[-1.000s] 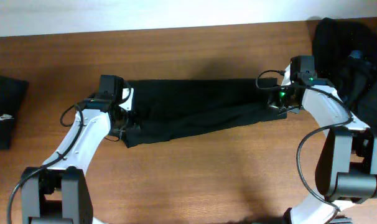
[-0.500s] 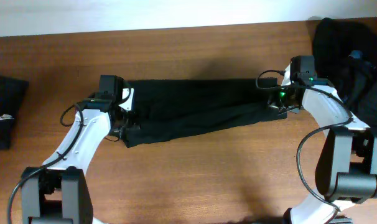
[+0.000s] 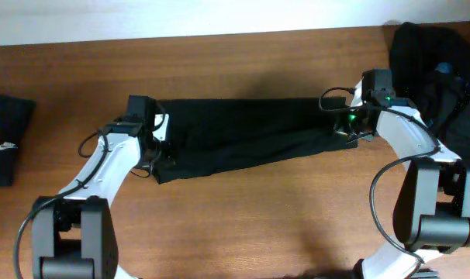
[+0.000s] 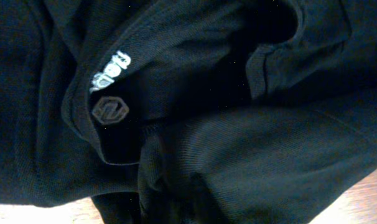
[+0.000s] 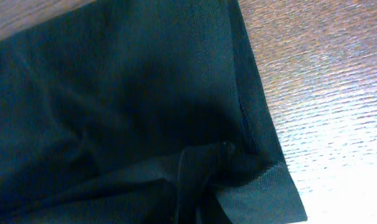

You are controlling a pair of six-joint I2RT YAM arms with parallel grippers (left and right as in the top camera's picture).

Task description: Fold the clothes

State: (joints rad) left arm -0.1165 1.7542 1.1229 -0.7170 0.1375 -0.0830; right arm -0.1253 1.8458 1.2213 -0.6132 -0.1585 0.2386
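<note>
- Stretching between the two arms, the black garment [image 3: 247,132] lies as a long, narrow band across the middle of the wooden table [image 3: 243,225]. Its near edge sags in loose diagonal creases.
- Left gripper [image 3: 153,149]: fingers closed together on the band's left end. In the left wrist view cloth fills the frame and bunches toward the bottom edge, hiding the fingers themselves.
- Right gripper [image 3: 348,128]: fingers pinched shut on the right end. In the right wrist view a pucker [image 5: 204,163] gathers beside the stitched hem [image 5: 249,106].
- Risk 1: each pinch seems to take several layers near a corner. If one layer slides out on lifting, the band probably opens and the fold goes skew.
- Risk 2: an uneven pull from the two ends would likely twist the band or tuck the creased near edge under itself.
- Risk 3: the dark heap [image 3: 437,66] sits just behind the right arm, so a backward swing could catch it.
- Material: soft, matte, fine-ribbed knit that drapes limply and is judged slippery on smooth wood.
- Detail: a neck label [image 4: 109,71] with white print sits above a hexagonal badge [image 4: 111,110].
- Aside: a folded black garment [image 3: 4,139] with a small white logo rests at the table's left edge, well apart from the band.
</note>
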